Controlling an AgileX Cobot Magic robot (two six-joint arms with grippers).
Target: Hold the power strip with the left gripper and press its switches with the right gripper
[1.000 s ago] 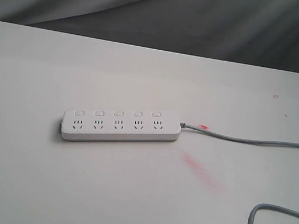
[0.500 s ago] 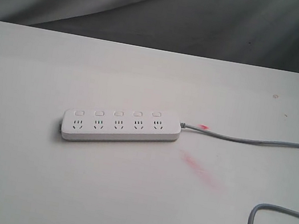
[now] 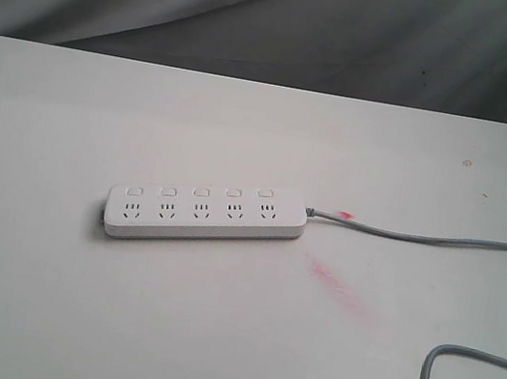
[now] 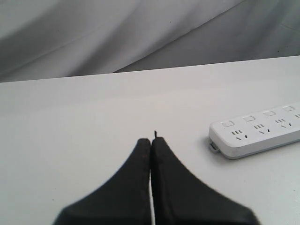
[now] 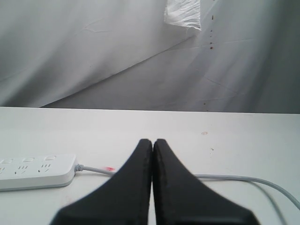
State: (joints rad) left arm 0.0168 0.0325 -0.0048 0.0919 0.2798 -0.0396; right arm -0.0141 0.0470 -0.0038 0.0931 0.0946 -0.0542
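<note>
The white power strip (image 3: 204,212) lies flat near the middle of the white table (image 3: 68,294), its five sockets facing up. Its row of small white switches (image 3: 200,193) runs along the far edge. The grey cord (image 3: 422,237) leaves its right end. Neither gripper shows in the exterior view. In the left wrist view my left gripper (image 4: 151,140) is shut and empty, with the power strip (image 4: 255,133) off to one side, apart from it. In the right wrist view my right gripper (image 5: 153,141) is shut and empty, the power strip (image 5: 35,171) and cord (image 5: 243,179) lying beyond it.
The cord loops back across the table at the front right (image 3: 431,378). A pink smear (image 3: 344,289) marks the table beside the strip's cord end. Grey cloth (image 3: 284,18) hangs behind the table's far edge.
</note>
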